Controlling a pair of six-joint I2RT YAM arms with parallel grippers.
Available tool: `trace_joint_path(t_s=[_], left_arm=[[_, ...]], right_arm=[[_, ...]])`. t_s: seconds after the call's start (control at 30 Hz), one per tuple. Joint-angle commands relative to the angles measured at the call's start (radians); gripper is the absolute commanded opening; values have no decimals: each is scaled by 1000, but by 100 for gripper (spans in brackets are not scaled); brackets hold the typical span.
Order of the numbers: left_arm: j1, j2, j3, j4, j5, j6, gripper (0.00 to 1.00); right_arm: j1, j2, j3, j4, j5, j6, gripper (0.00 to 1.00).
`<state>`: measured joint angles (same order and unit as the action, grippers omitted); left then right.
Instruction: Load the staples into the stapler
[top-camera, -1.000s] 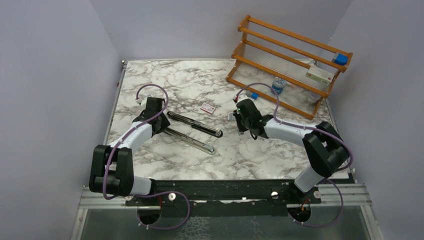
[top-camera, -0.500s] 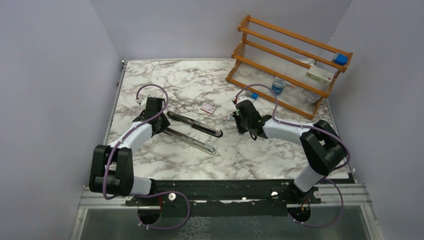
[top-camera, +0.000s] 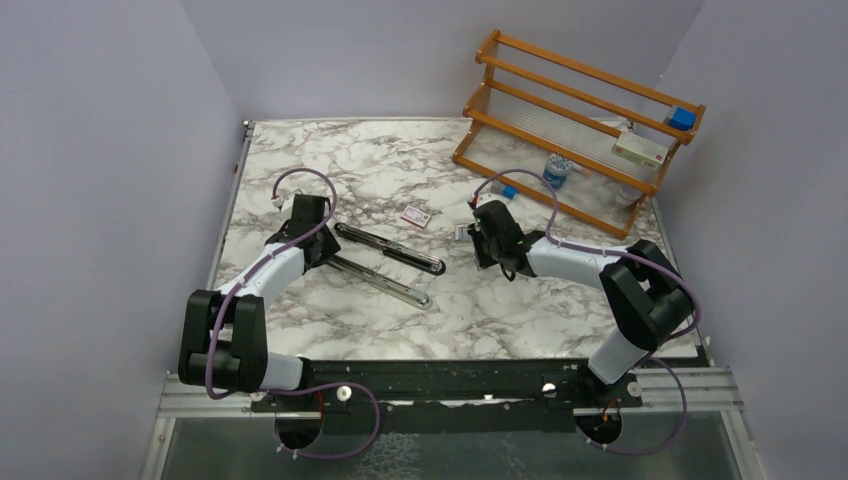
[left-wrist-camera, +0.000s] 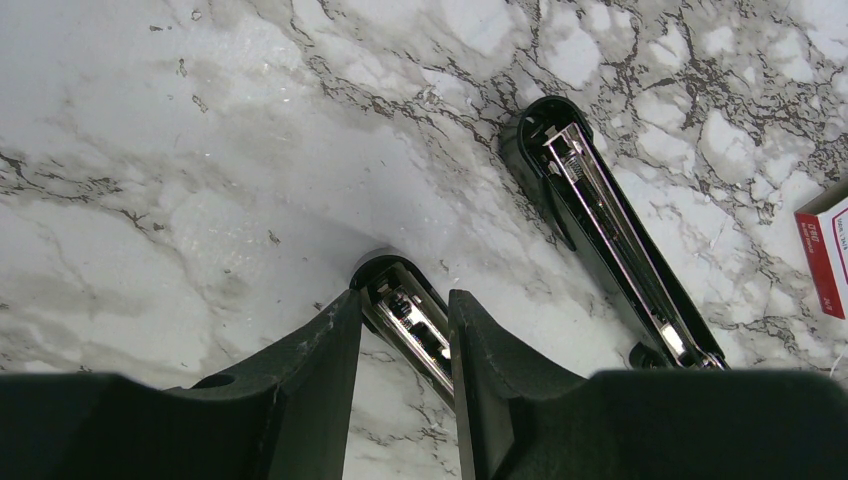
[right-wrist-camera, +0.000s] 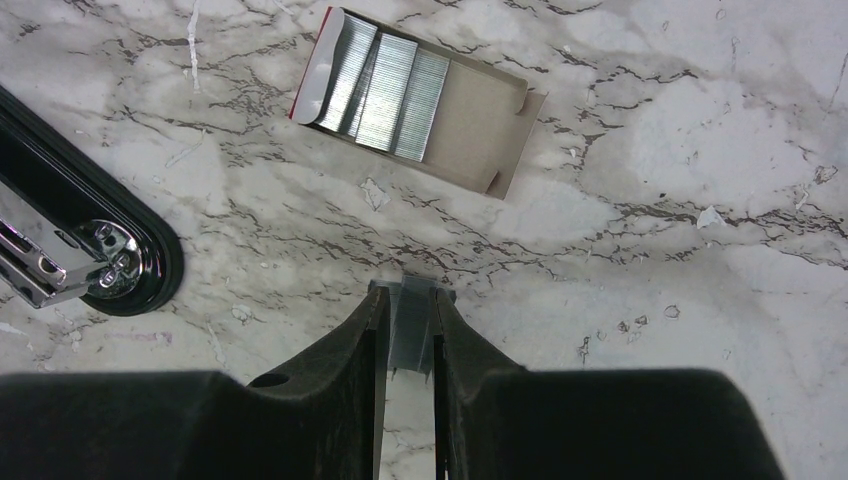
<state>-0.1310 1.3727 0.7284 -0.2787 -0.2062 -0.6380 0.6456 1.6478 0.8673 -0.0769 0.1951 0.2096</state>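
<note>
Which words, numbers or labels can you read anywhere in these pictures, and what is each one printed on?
No text here can be read with certainty.
red staple box: white print on its side, too blurred and cut off by the frame edge.
flat box on the wooden rack: coloured label, too small to read.
staplers and cardboard tray of staples: no markings visible.

The white marble counter (top-camera: 330, 160) carries two staplers lying side by side, nearly parallel, left of the middle. Just beyond them lies a small pink-red box (top-camera: 416, 216). Further right, an open cardboard tray (right-wrist-camera: 470, 110) holds silver staple strips (right-wrist-camera: 385, 85). A wooden rack (top-camera: 590, 70) stands at the far right corner.
</note>
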Motion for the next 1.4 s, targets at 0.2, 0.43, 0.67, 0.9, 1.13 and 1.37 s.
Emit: trace_joint_path(t_s=[0.2,0.43,0.67,0.9,1.13,1.37], left_arm=[[7,1,11,10,16,10,41],[7,-1,10,9,15,11,41],[7,-2,10,11,16,11,41],[6,-1,9,11,17,12,40],[7,-1,11,11,18,12,40],[7,0,12,12,16,13,40]], right_arm=[[-8,20,-11,-6,5,7,23],[-9,32,-8,-17,-4,7,23],[-9,46,-7,-21,-12,4,22],[-9,31,-4,-17,-23,9,12],[-9,-17,26,-42,-16,2,12],[-9,-55,54,-74,-23,-1,12]])
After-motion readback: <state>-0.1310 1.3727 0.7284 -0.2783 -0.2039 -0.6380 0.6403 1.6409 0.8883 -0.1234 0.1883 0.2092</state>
